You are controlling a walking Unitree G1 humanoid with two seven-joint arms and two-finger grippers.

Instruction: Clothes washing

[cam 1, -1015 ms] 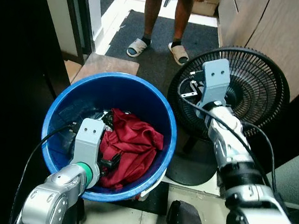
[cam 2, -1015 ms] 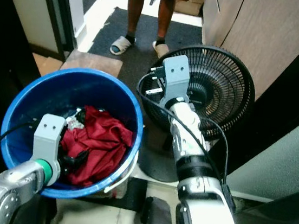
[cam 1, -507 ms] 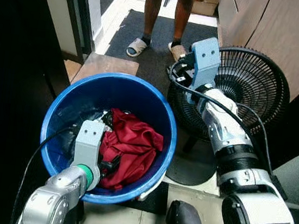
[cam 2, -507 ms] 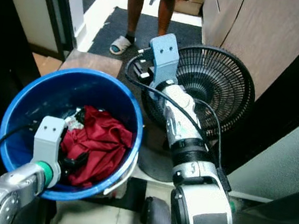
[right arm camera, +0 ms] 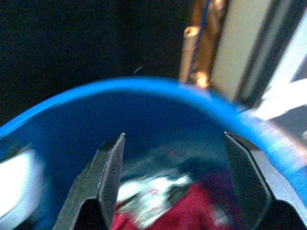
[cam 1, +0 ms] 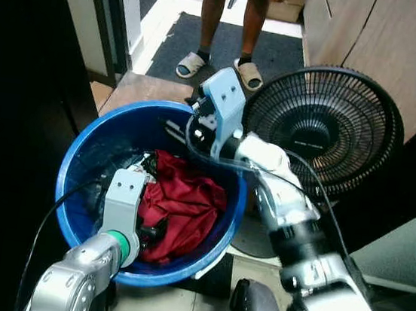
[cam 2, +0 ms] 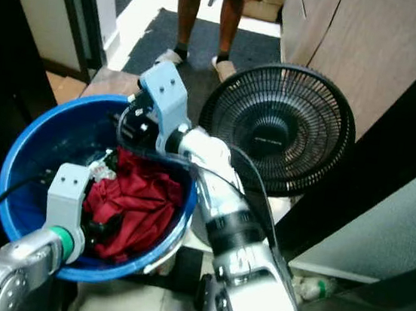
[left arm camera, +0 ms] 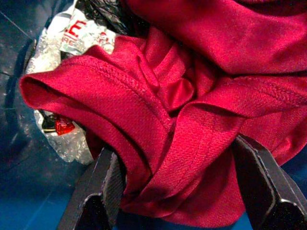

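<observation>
Laundry day, early stage: a red garment (cam 1: 183,202) lies bunched in the blue bucket (cam 1: 86,156), not yet lifted out. The left gripper (left arm camera: 175,191) is down in the bucket, fingers spread with folds of the cloth between them, seemingly not yet clamped. The right gripper (right arm camera: 175,177) hovers open above the far rim. A crinkled plastic wrapper (left arm camera: 72,43) sits just beyond the cloth; a black floor fan (cam 1: 325,132) crowds the right arm, and a person in sandals (cam 1: 219,66) stands beyond.
</observation>
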